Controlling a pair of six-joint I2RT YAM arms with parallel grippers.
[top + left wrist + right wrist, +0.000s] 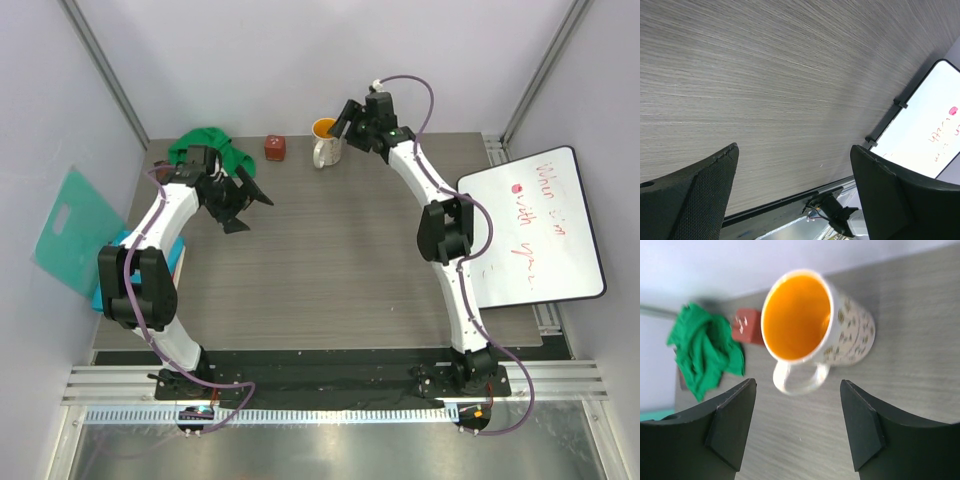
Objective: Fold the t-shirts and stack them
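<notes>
A white mug with an orange inside and a leafy pattern stood upright at the far edge of the grey wood-grain table. A small red block sat just left of it. A whiteboard with red handwriting lay at the right edge. A teal board with a handle hole was at the far left.

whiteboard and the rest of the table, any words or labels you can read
whiteboard: two lines of red handwriting beside a red dot, turned sideways, too scrawled to read
red block: white marks on one face, too blurred to read
mug: small leaf pattern, no words
No other text shows.
</notes>
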